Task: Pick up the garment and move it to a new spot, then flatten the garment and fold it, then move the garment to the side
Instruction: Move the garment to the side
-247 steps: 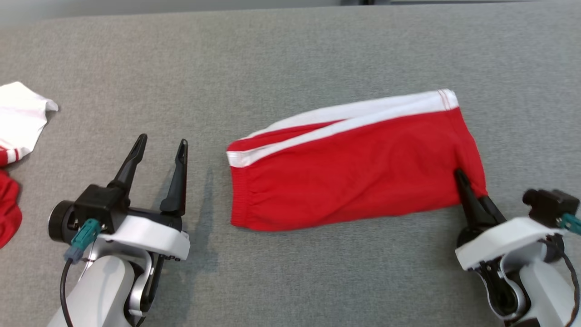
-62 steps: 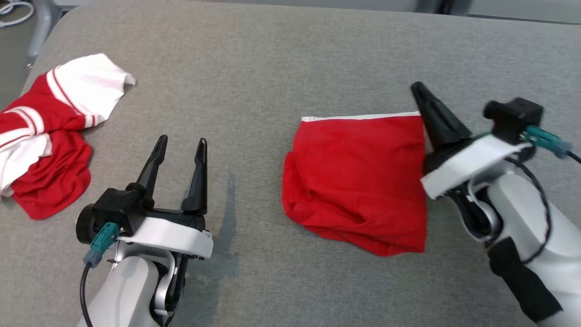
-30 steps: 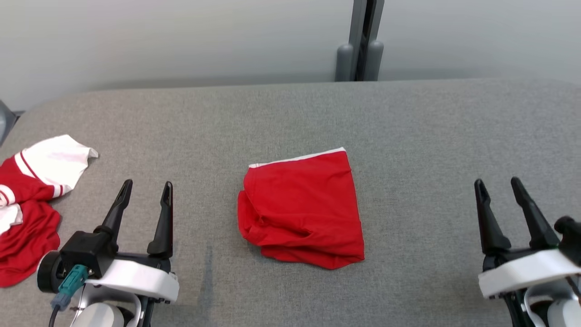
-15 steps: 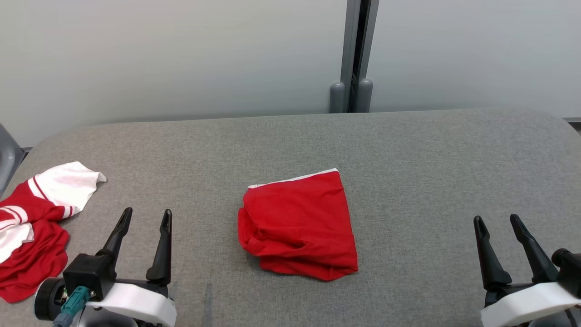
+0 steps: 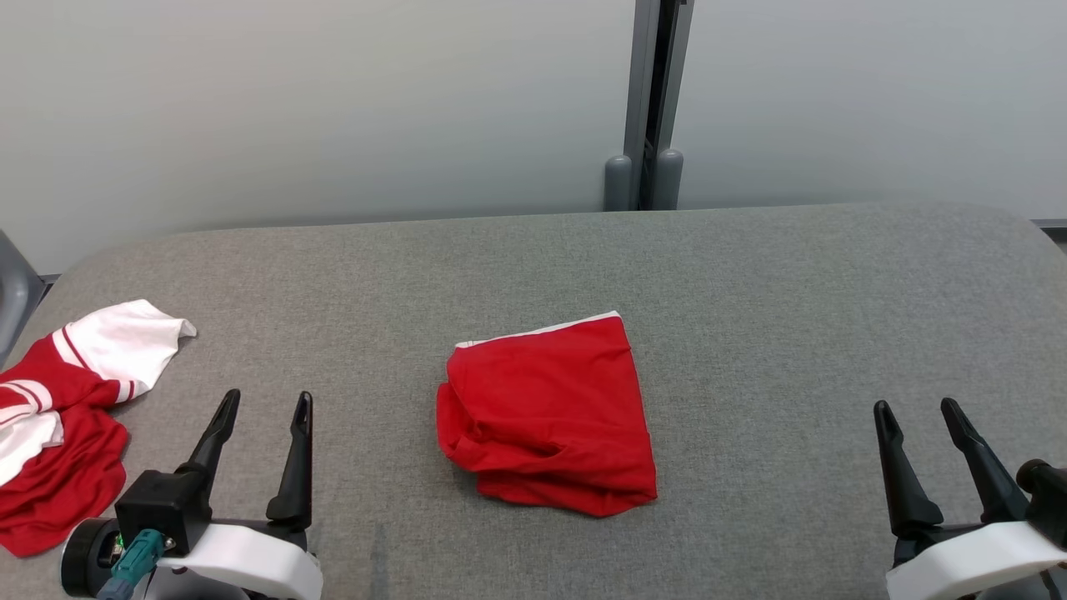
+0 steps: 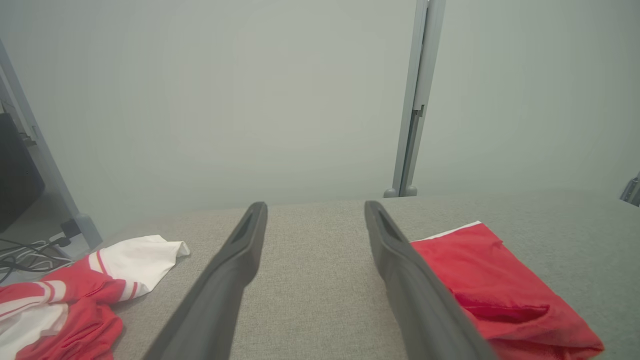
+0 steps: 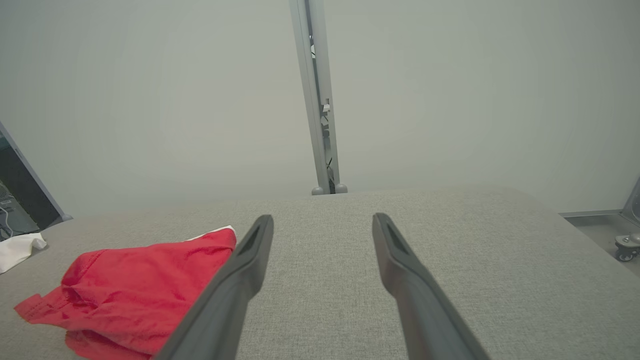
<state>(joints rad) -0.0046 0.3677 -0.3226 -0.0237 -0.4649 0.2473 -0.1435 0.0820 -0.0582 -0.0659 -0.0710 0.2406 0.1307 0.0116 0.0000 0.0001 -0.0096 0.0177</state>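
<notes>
head view: the folded red garment (image 5: 546, 417) lies about the middle of the grey desk (image 5: 792, 283), with a thin white edge along its far side and a rumpled near-left corner. the left jaws sit at the lower left, their fingers (image 5: 293, 475) spread wide with nothing between them, well apart from the garment. the right jaws sit at the lower right, fingers (image 5: 902, 475) just as wide and empty, also well clear of it. a crumpled red-and-white cloth (image 5: 58, 417) lies at the desk's left edge, near the left jaws. a grey post (image 5: 646, 100) stands behind the desk against a pale wall.

left wrist view: the two dark fingers (image 6: 235, 270) stand far apart over bare desk (image 6: 320, 280). the garment (image 6: 480, 270) lies to their right, partly hidden behind one finger. the red-and-white cloth (image 6: 75, 295) is off to the left, near the desk's corner.

right wrist view: the fingers (image 7: 400, 265) gape wide over bare desk (image 7: 475, 250). the garment (image 7: 150, 280) lies to the left, its near side folded and creased, one finger crossing in front of it. a scrap of white cloth (image 7: 17, 247) shows at the far left edge.
</notes>
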